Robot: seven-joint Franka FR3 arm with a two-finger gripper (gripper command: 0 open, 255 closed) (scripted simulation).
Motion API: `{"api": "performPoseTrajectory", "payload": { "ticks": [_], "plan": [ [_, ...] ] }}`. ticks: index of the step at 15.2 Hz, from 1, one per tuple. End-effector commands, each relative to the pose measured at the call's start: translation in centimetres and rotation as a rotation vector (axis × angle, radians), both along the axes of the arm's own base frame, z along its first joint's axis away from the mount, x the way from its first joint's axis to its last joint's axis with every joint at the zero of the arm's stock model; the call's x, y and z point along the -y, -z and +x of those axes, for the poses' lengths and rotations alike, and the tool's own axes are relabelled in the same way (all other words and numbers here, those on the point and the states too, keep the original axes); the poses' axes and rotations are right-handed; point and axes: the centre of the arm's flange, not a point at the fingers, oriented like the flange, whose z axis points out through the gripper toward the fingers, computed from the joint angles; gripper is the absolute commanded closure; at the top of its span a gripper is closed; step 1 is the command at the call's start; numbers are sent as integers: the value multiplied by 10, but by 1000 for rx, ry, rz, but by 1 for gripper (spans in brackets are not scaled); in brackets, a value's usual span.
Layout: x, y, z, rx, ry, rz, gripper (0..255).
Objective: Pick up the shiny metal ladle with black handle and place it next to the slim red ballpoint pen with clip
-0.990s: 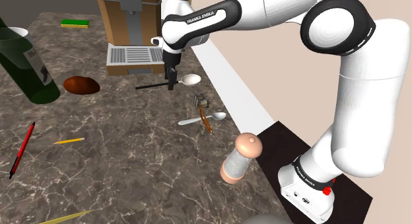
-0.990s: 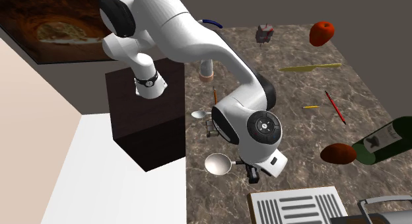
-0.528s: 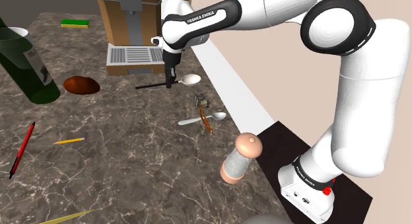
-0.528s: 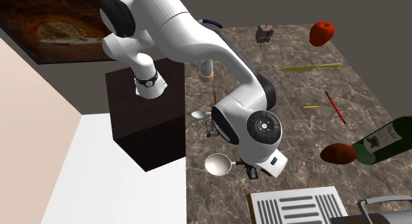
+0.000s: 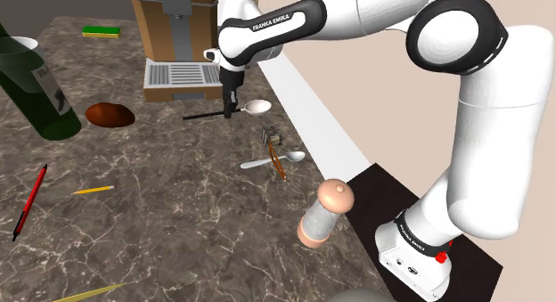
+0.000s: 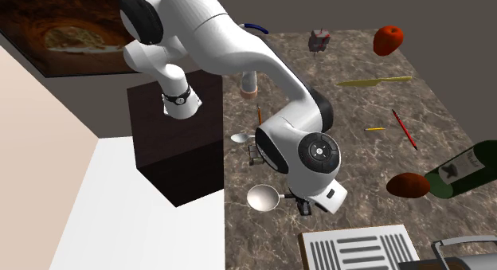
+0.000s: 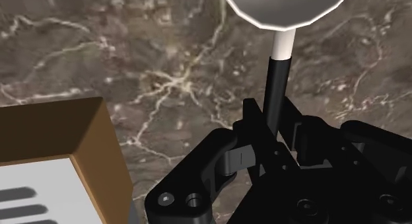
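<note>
The ladle (image 5: 252, 107) lies on the dark marble counter (image 5: 178, 220), its pale bowl (image 6: 264, 198) toward the wall and its black handle (image 5: 203, 116) pointing to the shoulder view's left. My gripper (image 5: 231, 110) stands straight down over the handle just behind the bowl. In the wrist view the gripper (image 7: 276, 140) is shut on the black handle (image 7: 276, 84), with the bowl (image 7: 285, 6) just beyond the fingers. The red pen (image 5: 30, 200) lies far off near the counter's left edge, also seen as the red pen (image 6: 404, 129) in the second exterior view.
A brown box with a white grille (image 5: 180, 76) stands right beside the gripper. A dark green bottle (image 5: 34, 86), a brown lump (image 5: 110, 115), a yellow pencil (image 5: 93, 191), a spoon (image 5: 272, 161) and a pepper mill (image 5: 324, 214) are spread over the counter.
The fingers have closed on the ladle's handle. The arm and the ladle have stayed in place.
</note>
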Motion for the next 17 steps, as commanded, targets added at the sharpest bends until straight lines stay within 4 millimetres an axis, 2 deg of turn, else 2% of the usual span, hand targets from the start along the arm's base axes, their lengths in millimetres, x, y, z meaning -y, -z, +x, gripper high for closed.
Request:
{"api": "performPoseTrajectory", "payload": {
  "ticks": [1, 17],
  "plan": [
    [0, -8, 0, -1, -1, 0, 255],
    [0, -92, 0, -1, -1, 0, 255]
  ]
}}
